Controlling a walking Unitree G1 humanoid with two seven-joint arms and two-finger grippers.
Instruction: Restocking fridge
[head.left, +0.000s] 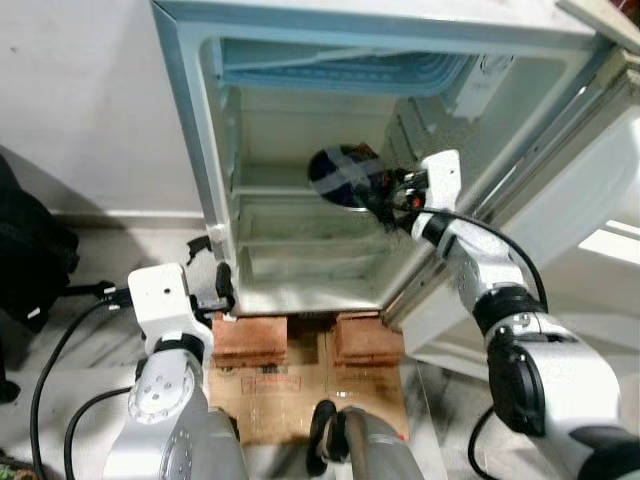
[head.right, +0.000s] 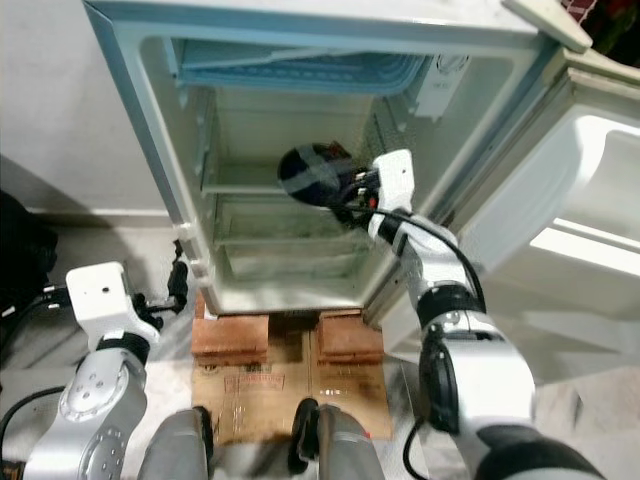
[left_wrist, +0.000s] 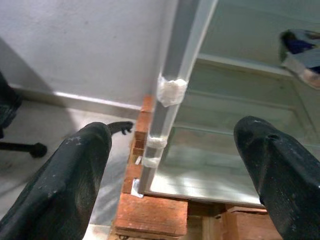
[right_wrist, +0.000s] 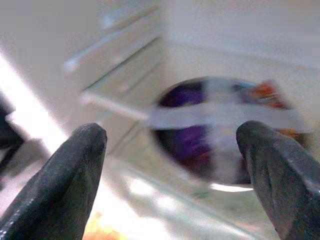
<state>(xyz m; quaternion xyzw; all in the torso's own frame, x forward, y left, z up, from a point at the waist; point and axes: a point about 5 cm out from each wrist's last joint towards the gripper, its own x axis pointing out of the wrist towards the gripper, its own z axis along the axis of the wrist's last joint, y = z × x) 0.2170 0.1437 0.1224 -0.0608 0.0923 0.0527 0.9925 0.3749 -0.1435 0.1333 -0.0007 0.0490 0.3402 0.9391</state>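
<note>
We are at the stocking step: the right end effector (head.left: 392, 200) reaches into the open fridge (head.left: 200, 150), right up against a round dark container (head.left: 345, 176) with pale tape crossed over its lid. The container sits mid-height inside the fridge, toward the door-hinge side, about level with the middle shelf (head.left: 290, 190). In the right wrist view the two black fingers (right_wrist: 65, 175) stand wide apart with the container (right_wrist: 225, 130) ahead of them, not between them, so we judge the right end effector open, the container either just set down or about to be taken; the blur keeps us from telling whether it rests fully on the shelf.

Our left end effector (left_wrist: 175, 170) hangs open outside the fridge, near its lower front corner, above the bricks (head.left: 250, 338) that prop the fridge up.

The next move calls for confirming the container is seated on the shelf, then drawing the right arm straight out without clipping the fridge door (head.right: 560, 200).
</note>
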